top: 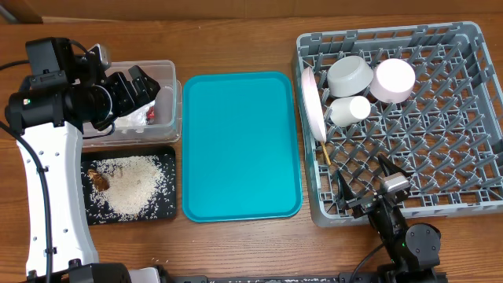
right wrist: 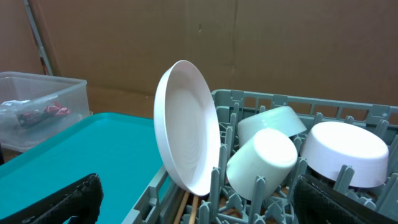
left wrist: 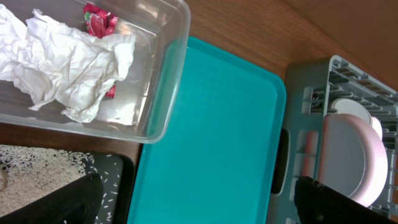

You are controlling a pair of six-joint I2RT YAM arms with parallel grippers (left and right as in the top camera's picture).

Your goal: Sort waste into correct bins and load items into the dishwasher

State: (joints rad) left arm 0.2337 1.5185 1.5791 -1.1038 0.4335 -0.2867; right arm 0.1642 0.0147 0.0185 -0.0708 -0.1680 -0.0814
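left arm (top: 51, 181): white link, black joints, black cable | right hand (top: 364, 182): black

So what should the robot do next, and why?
Probably just draw the left gripper and right gripper, both open, back to rest. The teal tray is bare. The napkin and red wrapper lie in the clear tub, and the rice scraps in the black tray. The plate, grey bowl, pink bowl, cup and chopsticks sit in the dish rack.

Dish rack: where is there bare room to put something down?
The rack is bare across its right half. Crowded: its back-left corner, with plate, grey bowl, pink bowl, cup. The teal tray beside it is bare too.
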